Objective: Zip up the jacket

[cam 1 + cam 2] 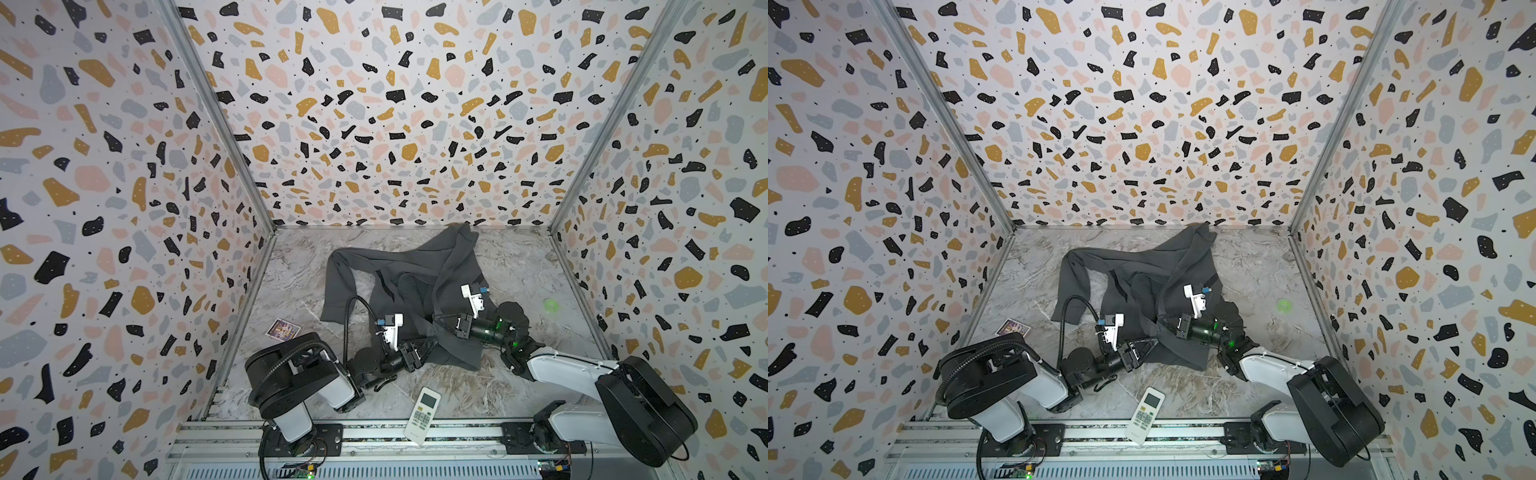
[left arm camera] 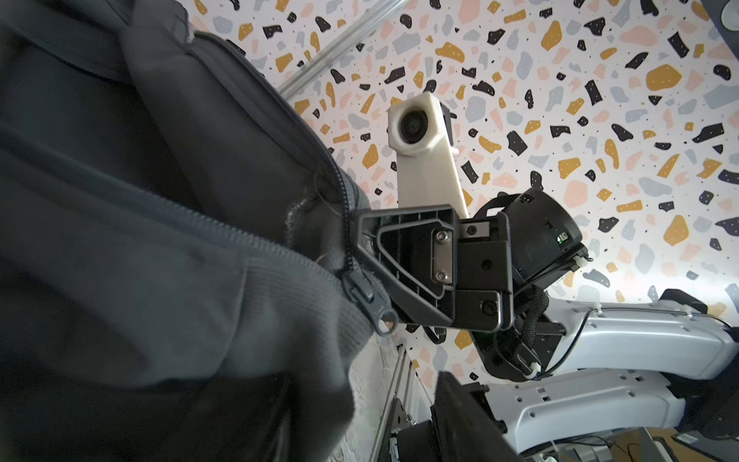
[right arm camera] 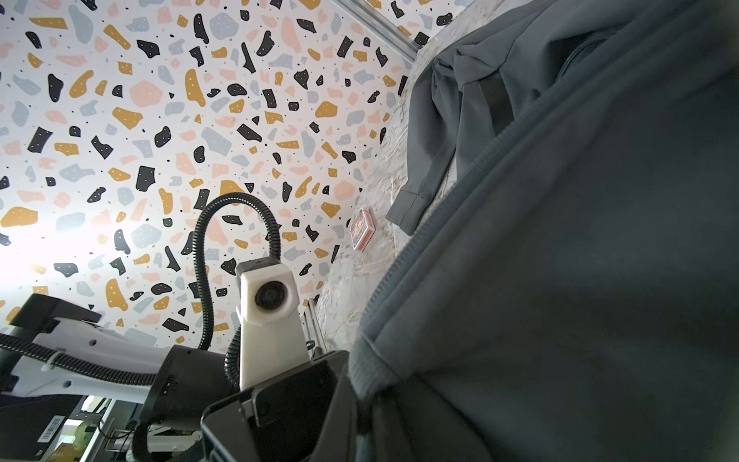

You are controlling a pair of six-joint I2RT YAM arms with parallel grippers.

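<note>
The dark grey jacket point(image 1: 415, 274) point(image 1: 1142, 270) lies crumpled on the marble table, with one sleeve stretched out to the left. My right gripper point(image 1: 439, 321) point(image 1: 1163, 322) is shut on the jacket's lower front edge beside the zip. In the left wrist view the zip slider point(image 2: 360, 294) sits at the ribbed hem, right at the right gripper's fingers point(image 2: 400, 260). Its pull tab point(image 2: 386, 320) hangs free. My left gripper point(image 1: 432, 344) point(image 1: 1153, 343) is at the hem just below and stands open. One of its fingers point(image 2: 460, 408) is clear of the cloth and the other is hidden behind it.
A white remote control point(image 1: 422, 415) lies at the table's front edge by the rail. A small card box point(image 1: 283, 329) sits at the left near the wall. A green spot point(image 1: 550, 305) shows on the table at the right. Patterned walls close three sides.
</note>
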